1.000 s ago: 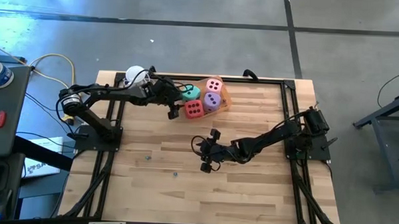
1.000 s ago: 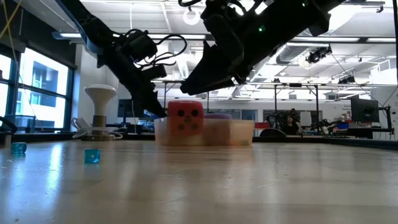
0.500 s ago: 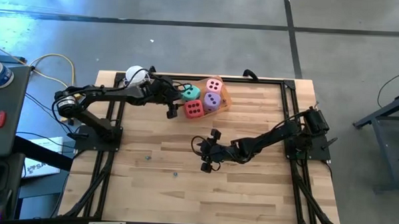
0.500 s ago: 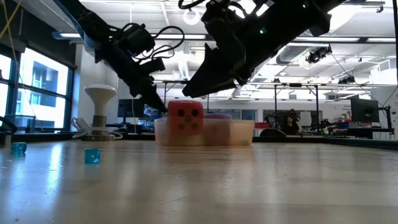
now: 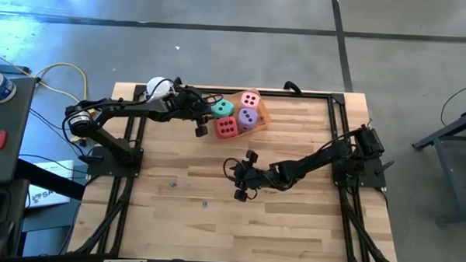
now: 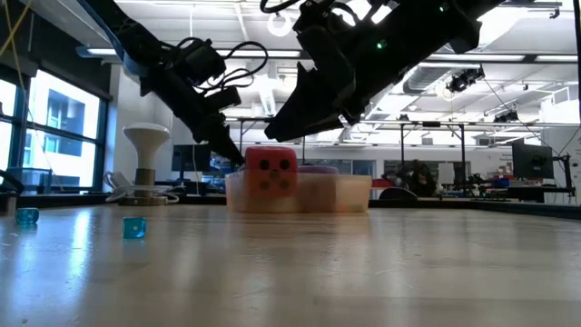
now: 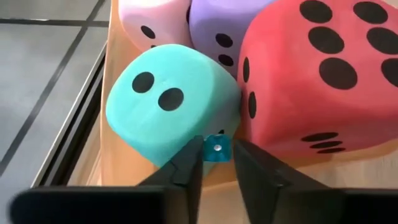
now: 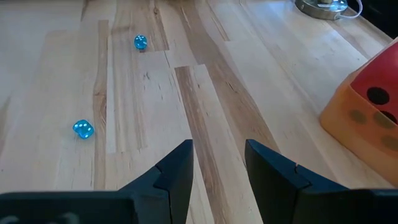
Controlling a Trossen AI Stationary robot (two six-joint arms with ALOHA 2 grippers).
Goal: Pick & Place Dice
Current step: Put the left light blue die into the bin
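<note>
An orange see-through container (image 5: 261, 116) at the table's far side holds four big soft dice: pink (image 5: 251, 99), teal (image 5: 222, 108), purple (image 5: 247, 116) and red (image 5: 226, 127). My left gripper (image 7: 217, 146) stands at the container's near left corner (image 5: 199, 131), shut on a small clear-blue die (image 7: 216, 150) in front of the teal die (image 7: 168, 99) and the red die (image 7: 317, 81). Two more small blue dice (image 8: 140, 42) (image 8: 83, 129) lie on the wood. My right gripper (image 8: 219, 146) hangs open above the table's middle (image 5: 238, 176), with nothing between its fingers. My left gripper pinches the small blue die by two opposite sides (image 7: 208, 150) between its fingertips. The fingers slant down from the table's left. The die sits where the teal and red dice meet at the container's wall; whether anything bears it from below I cannot tell.
A white-topped stand with cables (image 5: 158, 87) is at the far left corner, behind my left arm. Black frame rails (image 5: 327, 95) run along the table's far and side edges. Bare wood lies toward the near edge.
My left gripper's fingers have come together on the small blue die, while the hand has stayed at the container's corner.
</note>
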